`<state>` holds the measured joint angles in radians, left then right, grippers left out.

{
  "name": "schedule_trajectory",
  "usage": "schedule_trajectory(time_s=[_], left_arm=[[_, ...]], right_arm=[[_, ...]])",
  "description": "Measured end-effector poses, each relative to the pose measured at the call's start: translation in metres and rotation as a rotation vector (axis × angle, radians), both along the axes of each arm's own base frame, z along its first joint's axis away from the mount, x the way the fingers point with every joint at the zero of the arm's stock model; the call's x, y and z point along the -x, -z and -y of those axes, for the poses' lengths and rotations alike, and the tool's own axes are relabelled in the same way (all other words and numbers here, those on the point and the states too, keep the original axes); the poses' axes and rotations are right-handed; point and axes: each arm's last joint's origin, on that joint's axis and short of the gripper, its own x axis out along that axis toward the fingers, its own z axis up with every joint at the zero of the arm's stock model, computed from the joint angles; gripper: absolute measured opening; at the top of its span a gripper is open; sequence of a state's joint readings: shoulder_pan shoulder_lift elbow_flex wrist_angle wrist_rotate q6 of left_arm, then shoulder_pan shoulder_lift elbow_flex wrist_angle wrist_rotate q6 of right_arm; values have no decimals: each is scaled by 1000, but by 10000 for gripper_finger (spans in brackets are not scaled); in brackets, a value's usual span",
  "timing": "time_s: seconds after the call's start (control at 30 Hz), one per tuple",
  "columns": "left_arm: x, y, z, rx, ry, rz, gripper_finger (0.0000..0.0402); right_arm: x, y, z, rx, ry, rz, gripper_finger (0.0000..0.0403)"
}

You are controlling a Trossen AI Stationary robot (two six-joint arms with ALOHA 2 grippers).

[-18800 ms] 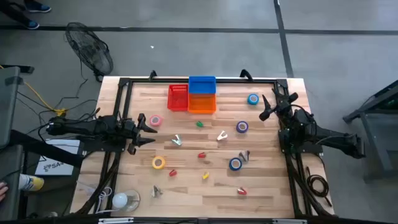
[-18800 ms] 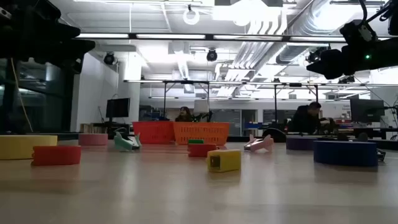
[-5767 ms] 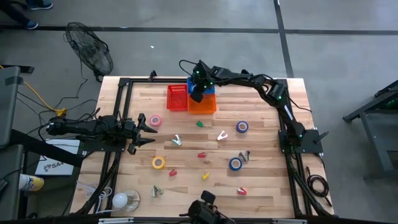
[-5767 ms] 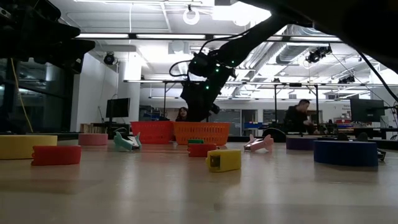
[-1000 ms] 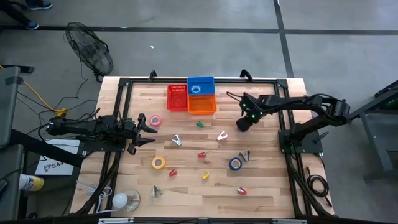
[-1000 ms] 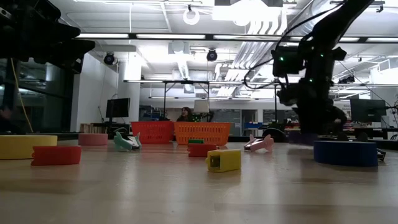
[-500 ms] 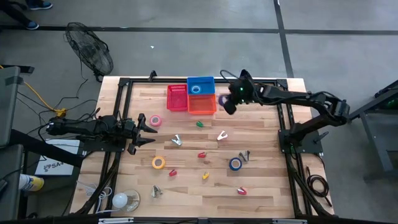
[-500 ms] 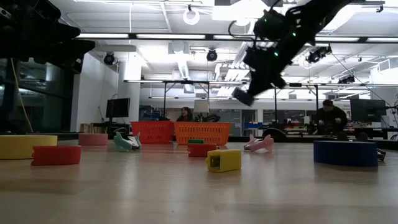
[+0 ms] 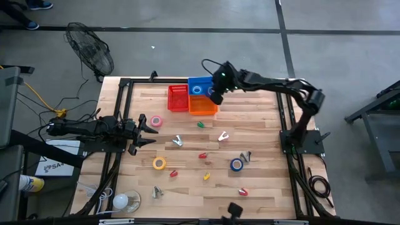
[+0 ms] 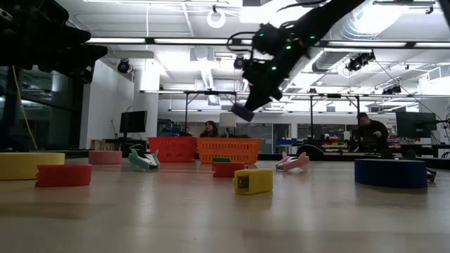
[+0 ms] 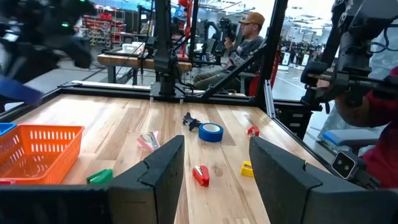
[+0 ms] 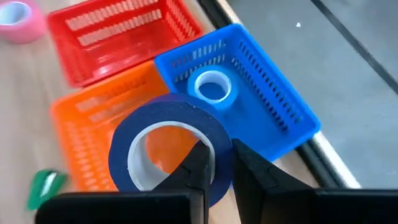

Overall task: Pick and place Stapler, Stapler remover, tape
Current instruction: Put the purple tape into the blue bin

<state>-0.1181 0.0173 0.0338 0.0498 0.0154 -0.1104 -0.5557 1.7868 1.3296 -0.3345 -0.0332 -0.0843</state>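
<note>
- The right claw (image 12: 216, 167) is clamped on the wall of a dark blue tape roll (image 12: 163, 148), one finger inside the ring and one outside.
- In the high view that claw (image 9: 215, 95) hangs at the upper middle of the frame, over the orange basket (image 9: 201, 105) and just beside the blue basket (image 9: 201, 85).
- A lighter blue tape roll (image 12: 212, 87) already lies in the blue basket (image 12: 273, 112).
- The held roll looks light and stiff, a hard ring with a smooth outer face; pinching across the wall seems the surest hold, since it could swing or slip on the slick side.
- The left claw (image 9: 147, 129) waits at the left of the worktop (image 9: 262, 181), fingers parted and empty, near a pink tape roll (image 9: 156, 121).
</note>
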Motion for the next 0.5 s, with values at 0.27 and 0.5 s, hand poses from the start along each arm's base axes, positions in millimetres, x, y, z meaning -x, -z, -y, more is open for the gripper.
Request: schedule_trajectory(time_s=[0.27,0.5], left_arm=[[0,0,0,0,0,0,179],[0,0,0,0,0,0,179]], right_arm=[[-32,-2,42,35,-34,-85,38],[-41,11,73,14,5,-117,41]])
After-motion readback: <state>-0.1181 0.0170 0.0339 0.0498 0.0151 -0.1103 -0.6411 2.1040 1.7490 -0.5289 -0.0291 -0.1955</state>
